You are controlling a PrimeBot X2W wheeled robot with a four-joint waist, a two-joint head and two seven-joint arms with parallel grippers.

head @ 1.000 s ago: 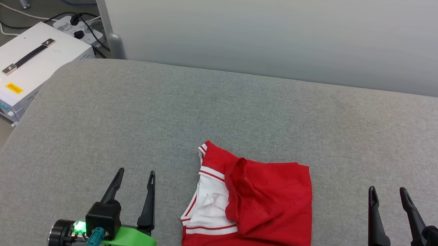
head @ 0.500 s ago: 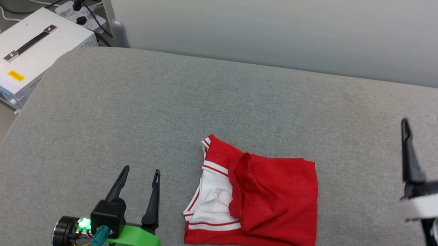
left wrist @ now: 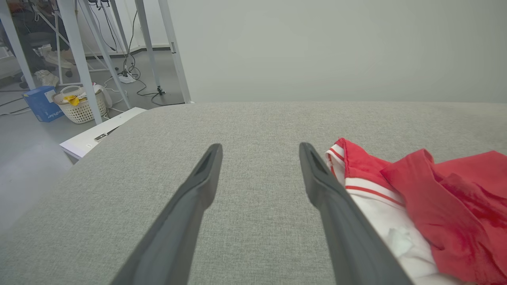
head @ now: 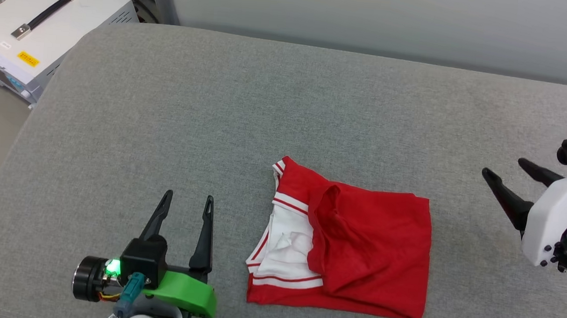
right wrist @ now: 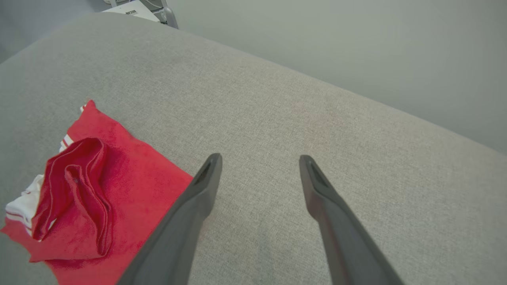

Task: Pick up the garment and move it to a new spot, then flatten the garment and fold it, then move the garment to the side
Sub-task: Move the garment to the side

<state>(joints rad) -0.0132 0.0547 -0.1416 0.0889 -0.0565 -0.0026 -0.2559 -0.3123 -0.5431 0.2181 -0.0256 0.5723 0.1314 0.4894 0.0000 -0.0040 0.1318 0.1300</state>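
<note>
While the shirt [head: 357, 244] lies bunched near the front of the grey worktop [head: 267, 103], the left pincer [head: 188, 198] sits just beside it and the right pincer [head: 502, 166] hangs further off, both spread and empty. Pinching one loose layer might bunch the rest worse.

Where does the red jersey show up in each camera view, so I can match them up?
Head view: the garment lies lower centre on the grey surface.
Left wrist view: garment at the lower right.
Right wrist view: garment at the lower left.
Shared landmark: the white case, upper left in the head view, middle left in the left wrist view, top left in the right wrist view.
</note>
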